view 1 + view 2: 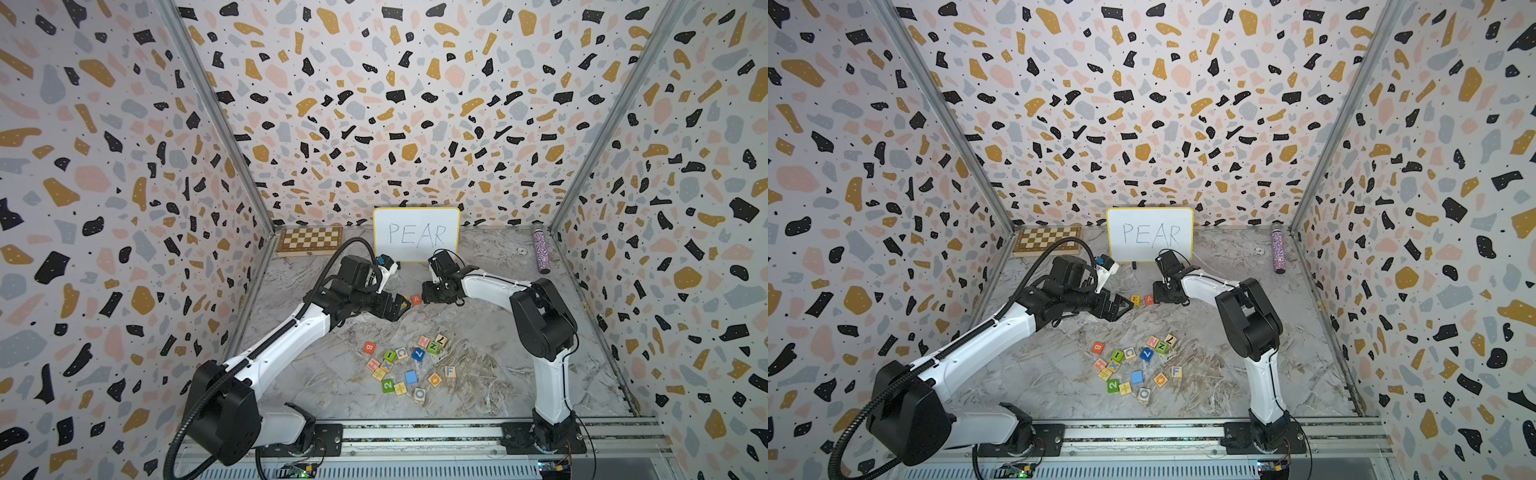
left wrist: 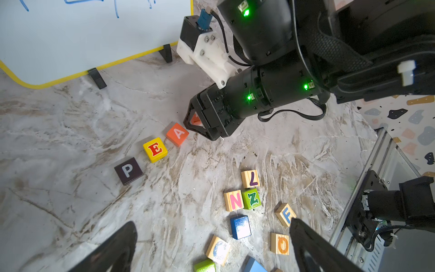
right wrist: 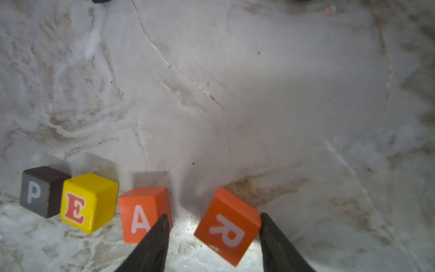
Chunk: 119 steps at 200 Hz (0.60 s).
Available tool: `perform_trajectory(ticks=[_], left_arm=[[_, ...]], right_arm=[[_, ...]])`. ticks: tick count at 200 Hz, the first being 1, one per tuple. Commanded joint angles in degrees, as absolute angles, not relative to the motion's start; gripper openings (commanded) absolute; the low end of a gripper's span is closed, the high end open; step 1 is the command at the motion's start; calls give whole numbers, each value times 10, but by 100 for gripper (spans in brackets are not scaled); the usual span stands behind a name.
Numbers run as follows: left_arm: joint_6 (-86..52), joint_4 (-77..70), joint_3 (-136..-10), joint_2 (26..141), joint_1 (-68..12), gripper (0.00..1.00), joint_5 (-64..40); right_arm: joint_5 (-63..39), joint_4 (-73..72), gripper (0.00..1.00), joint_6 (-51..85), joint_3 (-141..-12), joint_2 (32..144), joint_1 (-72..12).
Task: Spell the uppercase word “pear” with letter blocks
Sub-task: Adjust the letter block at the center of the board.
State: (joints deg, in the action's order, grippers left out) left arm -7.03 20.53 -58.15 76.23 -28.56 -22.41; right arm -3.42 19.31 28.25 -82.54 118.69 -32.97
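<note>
In the right wrist view a black P block (image 3: pixel 35 192), a yellow E block (image 3: pixel 80 207) and a red-orange A block (image 3: pixel 141 216) sit in a row on the marble table. The red-orange R block (image 3: pixel 227 226) lies beside the A, turned askew, with a gap between them. My right gripper (image 3: pixel 214 214) straddles the R: one finger touches its corner, the other stands apart from it, in front of the A. In both top views only the E (image 1: pixel 1135 299) and A (image 1: pixel 1149 299) show. My left gripper (image 2: pixel 213 223) is wide open and holds nothing.
Several loose lettered blocks (image 1: pixel 409 365) are scattered nearer the front. A yellow-rimmed whiteboard (image 1: pixel 416 235) reading PEAR stands at the back, a chessboard (image 1: pixel 309 240) at back left, a glittery bottle (image 1: pixel 541 251) at back right. The arms' rail (image 1: pixel 415 432) runs along the front edge.
</note>
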Motion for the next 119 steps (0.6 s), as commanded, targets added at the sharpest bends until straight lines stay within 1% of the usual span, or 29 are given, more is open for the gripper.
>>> perform_trajectory(ticks=[1, 39, 88, 119], left_arm=[[-63, 195, -570, 753, -284, 100, -218], [-63, 197, -563, 750, -284, 100, -212], [-61, 193, -554, 742, -284, 100, -207], [-59, 194, -555, 745, -284, 100, -208]], right_arm=[[-32, 204, 57, 275, -849, 1203, -327], [-17, 213, 51, 245, -874, 1222, -328], [-18, 208, 50, 186, -869, 1198, -332], [15, 214, 50, 179, -869, 1166, -331]])
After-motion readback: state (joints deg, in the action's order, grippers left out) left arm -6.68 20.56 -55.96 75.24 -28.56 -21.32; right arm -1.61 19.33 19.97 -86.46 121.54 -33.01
